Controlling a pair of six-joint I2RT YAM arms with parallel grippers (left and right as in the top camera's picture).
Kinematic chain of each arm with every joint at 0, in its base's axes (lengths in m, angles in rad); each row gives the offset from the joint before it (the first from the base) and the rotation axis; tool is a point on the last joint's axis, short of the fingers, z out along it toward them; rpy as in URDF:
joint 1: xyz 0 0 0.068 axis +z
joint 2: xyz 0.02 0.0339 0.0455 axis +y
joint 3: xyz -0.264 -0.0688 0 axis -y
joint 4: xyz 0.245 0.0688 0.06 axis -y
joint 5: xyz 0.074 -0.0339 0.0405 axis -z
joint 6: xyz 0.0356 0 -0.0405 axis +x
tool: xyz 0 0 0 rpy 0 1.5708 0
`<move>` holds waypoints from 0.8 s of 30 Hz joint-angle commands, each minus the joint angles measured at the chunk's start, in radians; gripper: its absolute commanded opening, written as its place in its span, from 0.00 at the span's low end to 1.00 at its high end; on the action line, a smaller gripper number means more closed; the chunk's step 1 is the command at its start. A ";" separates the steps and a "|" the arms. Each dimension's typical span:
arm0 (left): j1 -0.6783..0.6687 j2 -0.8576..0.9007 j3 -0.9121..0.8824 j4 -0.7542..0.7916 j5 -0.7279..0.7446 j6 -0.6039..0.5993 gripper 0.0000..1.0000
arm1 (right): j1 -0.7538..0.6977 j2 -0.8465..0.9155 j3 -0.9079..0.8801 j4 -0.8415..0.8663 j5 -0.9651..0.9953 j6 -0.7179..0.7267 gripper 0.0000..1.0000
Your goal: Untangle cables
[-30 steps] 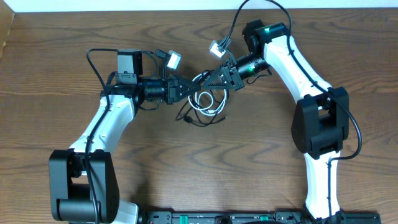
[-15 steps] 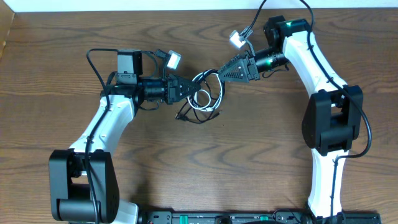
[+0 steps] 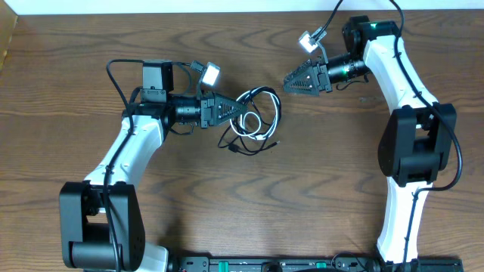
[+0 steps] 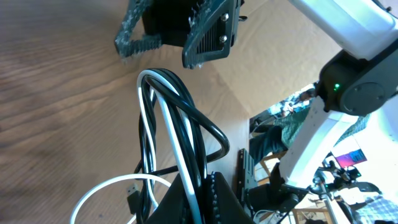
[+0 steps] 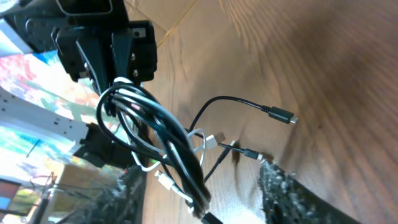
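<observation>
The cables form a tangled bundle just left of the table's centre: a black cable (image 3: 269, 103) looped over a white cable (image 3: 247, 125). My left gripper (image 3: 239, 109) is shut on the bundle's left side, and both strands, black (image 4: 188, 118) and white (image 4: 169, 121), run between its jaws (image 4: 200, 190). My right gripper (image 3: 290, 81) stands open up and to the right, a short gap away and touching no cable. In the right wrist view the bundle (image 5: 163, 138) hangs ahead of the open right gripper (image 5: 205, 199); a black plug (image 5: 283, 116) hangs above the wood.
A brown wooden table (image 3: 318, 189) carries everything. A pale edge (image 3: 151, 6) runs along the far side. Each wrist has a small lit lamp: left (image 3: 209, 73), right (image 3: 308, 42). Thick black arm wires loop above both arms.
My right gripper has opened, let go of the bundle and drawn back up and to the right. The cable loop has settled rightward. The left arm has stayed put, still gripping.
</observation>
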 commanded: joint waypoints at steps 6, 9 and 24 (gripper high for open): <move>0.003 -0.011 0.002 0.036 0.065 -0.001 0.07 | 0.069 -0.001 0.006 -0.099 -0.020 -0.103 0.54; 0.003 -0.012 0.002 0.047 0.065 -0.002 0.08 | 0.089 -0.001 0.006 -0.108 0.000 -0.122 0.34; 0.011 -0.012 0.002 0.045 -0.198 -0.187 0.49 | 0.063 -0.001 0.006 -0.061 0.025 -0.106 0.01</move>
